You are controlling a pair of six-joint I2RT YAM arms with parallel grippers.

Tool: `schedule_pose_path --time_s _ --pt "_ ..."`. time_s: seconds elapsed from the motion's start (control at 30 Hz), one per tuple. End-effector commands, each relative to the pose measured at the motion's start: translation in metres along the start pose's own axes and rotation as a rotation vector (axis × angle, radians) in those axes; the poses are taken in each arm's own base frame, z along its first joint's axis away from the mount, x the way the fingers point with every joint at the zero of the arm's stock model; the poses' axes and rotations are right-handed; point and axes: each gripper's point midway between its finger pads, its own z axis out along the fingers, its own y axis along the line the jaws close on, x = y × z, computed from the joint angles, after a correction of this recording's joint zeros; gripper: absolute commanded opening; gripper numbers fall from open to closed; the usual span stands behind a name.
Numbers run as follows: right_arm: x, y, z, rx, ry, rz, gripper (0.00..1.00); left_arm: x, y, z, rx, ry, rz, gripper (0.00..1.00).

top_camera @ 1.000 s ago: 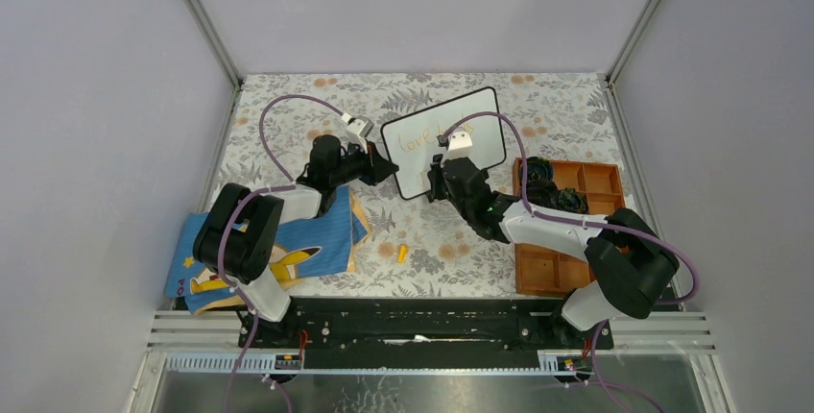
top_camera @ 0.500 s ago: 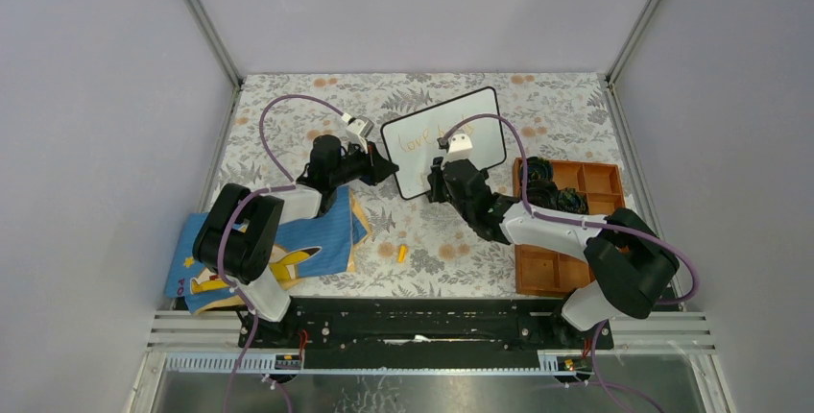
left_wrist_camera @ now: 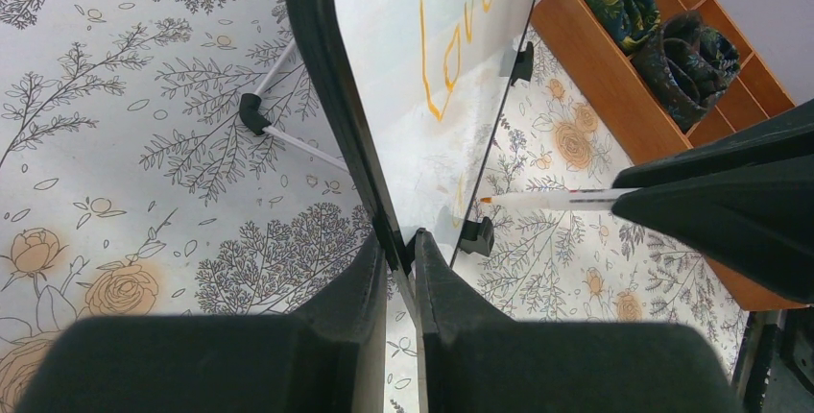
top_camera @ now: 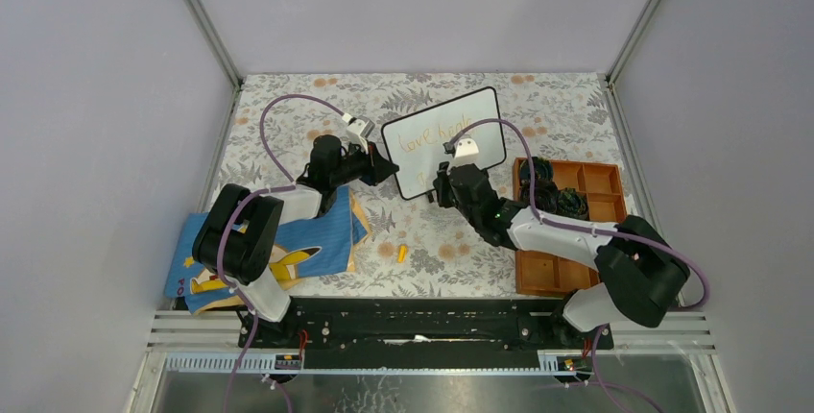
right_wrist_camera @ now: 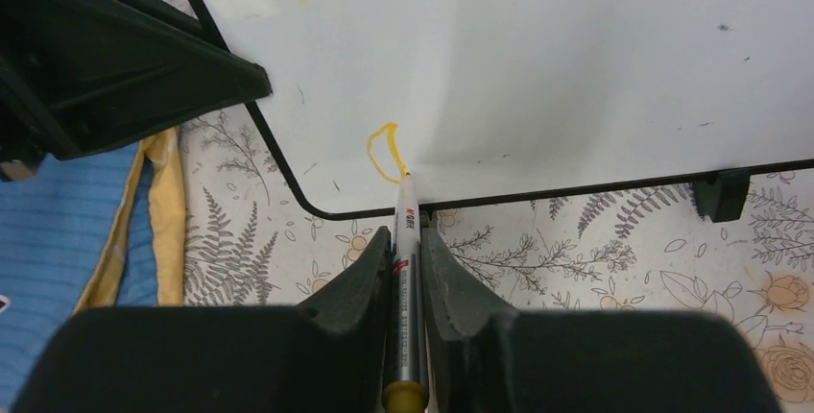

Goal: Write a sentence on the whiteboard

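Observation:
The whiteboard (top_camera: 480, 110) stands tilted on the floral table, its black frame and small feet showing. My left gripper (top_camera: 389, 171) is shut on the board's lower left edge (left_wrist_camera: 401, 240). Orange cursive words of the sentence (top_camera: 434, 133) run along the upper part of the board (left_wrist_camera: 451, 48). My right gripper (top_camera: 443, 182) is shut on a silver marker pen (right_wrist_camera: 407, 279). The pen's tip is just off the whiteboard (right_wrist_camera: 576, 67) near its lower edge, beside a small orange loop (right_wrist_camera: 386, 154). In the left wrist view the pen (left_wrist_camera: 557, 200) points at the board from the right.
An orange wooden tray (top_camera: 603, 182) with compartments sits to the right and holds dark rolled cloths (left_wrist_camera: 662, 34). A blue cartoon cloth (top_camera: 288, 245) lies under my left arm. A small orange cap (top_camera: 402, 253) lies on the table in front.
My right arm has shifted down towards the board's lower edge, uncovering more of the upper orange words. The left gripper and the board have not moved.

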Motion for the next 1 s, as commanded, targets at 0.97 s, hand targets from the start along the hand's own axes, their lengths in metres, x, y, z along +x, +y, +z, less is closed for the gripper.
schedule_pose_path --time_s 0.97 --pt "-0.078 0.011 -0.004 -0.089 -0.192 0.110 0.00 0.034 0.019 -0.004 -0.093 0.102 0.031 0.00"
